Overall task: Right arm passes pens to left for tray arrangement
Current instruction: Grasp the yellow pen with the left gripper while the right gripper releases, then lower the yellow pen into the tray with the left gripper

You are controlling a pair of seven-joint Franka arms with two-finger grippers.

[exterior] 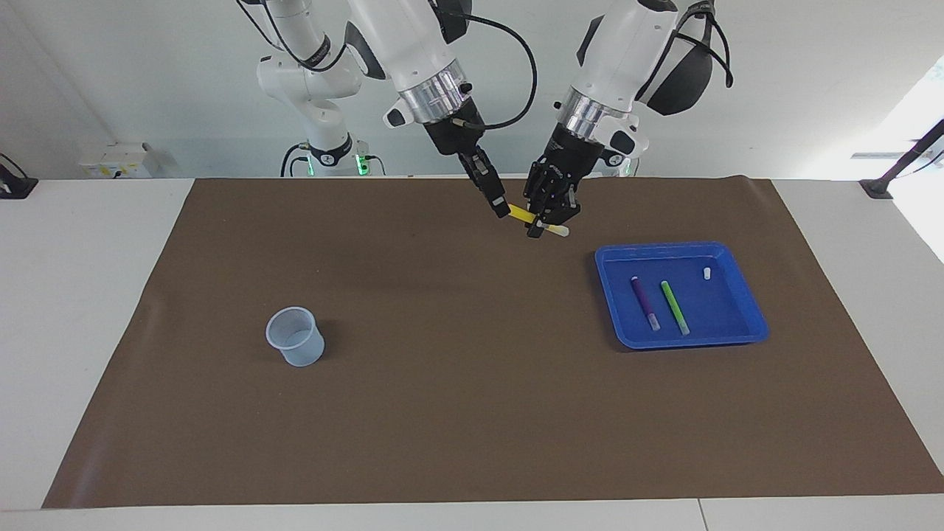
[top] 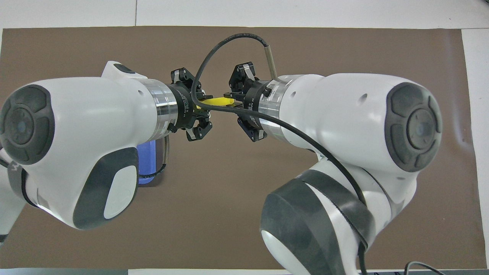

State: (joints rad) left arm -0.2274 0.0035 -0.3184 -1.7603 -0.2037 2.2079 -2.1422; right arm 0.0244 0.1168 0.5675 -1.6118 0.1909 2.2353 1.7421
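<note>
The yellow pen (exterior: 525,215) hangs in the air between my two grippers, over the brown mat beside the tray's robot-side corner. My right gripper (exterior: 503,209) is opening at its yellow end. My left gripper (exterior: 546,226) is around the pen near its pale tip. In the overhead view the yellow pen (top: 218,101) bridges the left gripper (top: 201,105) and the right gripper (top: 233,100). The blue tray (exterior: 745,335) lies toward the left arm's end. The purple pen (exterior: 644,302) and the green pen (exterior: 674,307) lie side by side in it.
A tiny white cap-like piece (exterior: 706,273) lies in the tray near its robot-side rim. A small translucent bluish cup (exterior: 295,336) stands upright on the mat toward the right arm's end. The brown mat (exterior: 472,413) covers most of the white table.
</note>
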